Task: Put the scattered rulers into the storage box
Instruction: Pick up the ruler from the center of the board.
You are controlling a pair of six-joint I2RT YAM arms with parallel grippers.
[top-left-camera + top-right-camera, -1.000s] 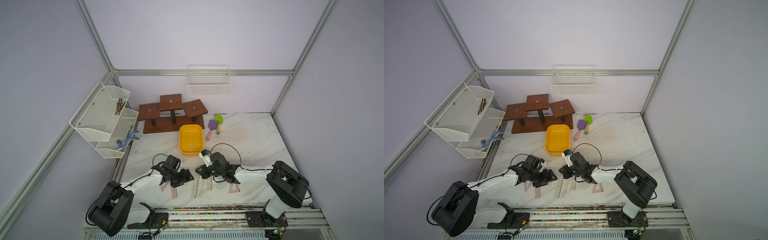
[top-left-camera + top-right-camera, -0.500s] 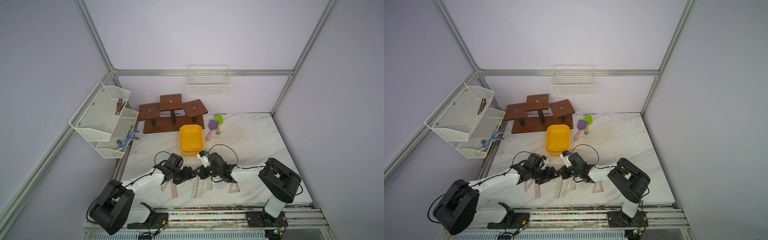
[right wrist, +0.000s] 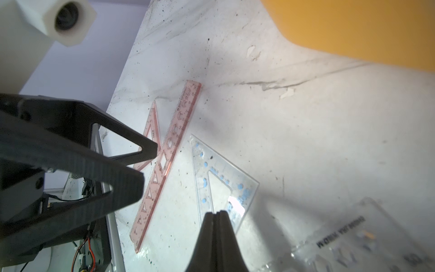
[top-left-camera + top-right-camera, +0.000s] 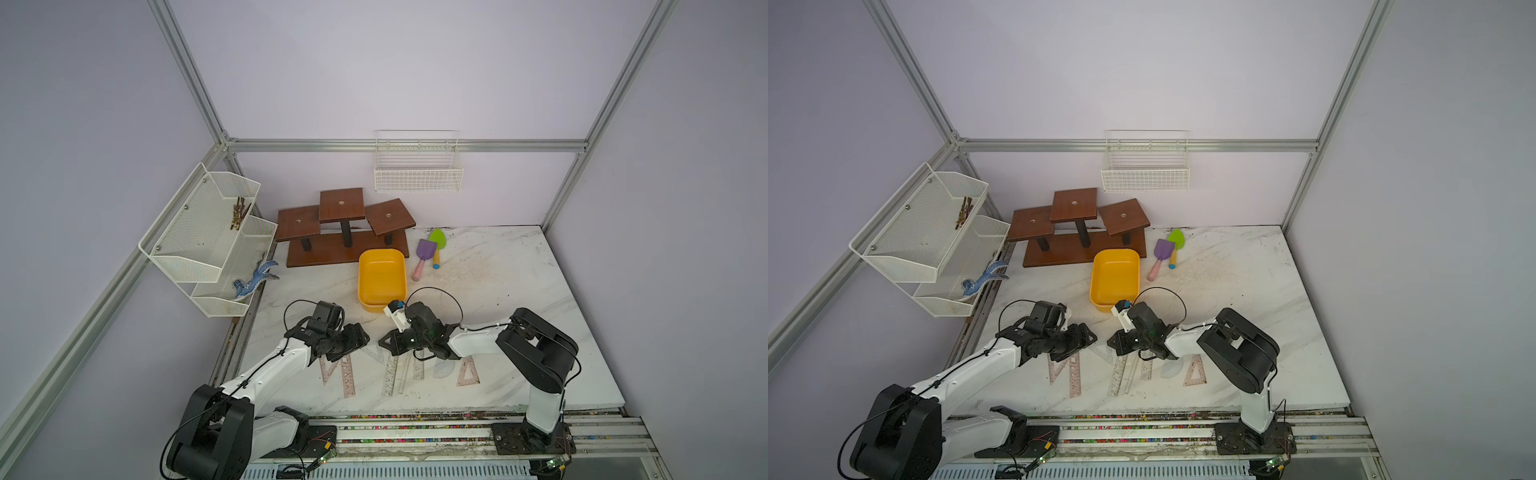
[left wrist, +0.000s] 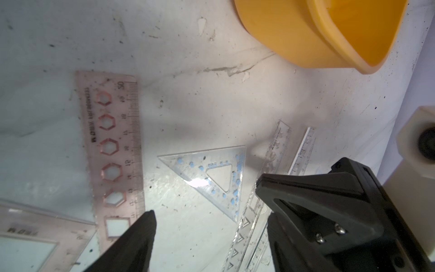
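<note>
The left gripper has drawn back and the right gripper has slid toward it since a second ago. Now we see the left gripper [image 4: 364, 338] and the right gripper [image 4: 384, 344] almost nose to nose, low over the table [image 4: 498, 291].

We see the left gripper's two fingers [image 5: 141, 235] spread wide with nothing in them. The clear set square [image 5: 188, 166] lies flat, between those fingers and just under them. The right gripper is pinched tight on nothing. Its tip sits at one corner of the clear set square, but we cannot tell if it touches.

The pink ruler [image 5: 134, 146] lies just outside one left finger. Two long clear rulers [image 5: 280, 141] lie just outside the other. The storage box [image 4: 381, 276] sits just past both tips and looks empty. Every ruler we can see is on the table near the grippers.

We think a few things could go wrong here. The two grippers are so close that one small move could make them bump. The set square is thin and flat, so the open fingers may scrape the table and slip off its edge. If the shut gripper pushes the corner too hard, the set square may slide onto the long clear rulers, or under the left fingers the wrong way. One wide finger might also catch the pink ruler and drag it along. A big swing forward could knock the box away.
</note>
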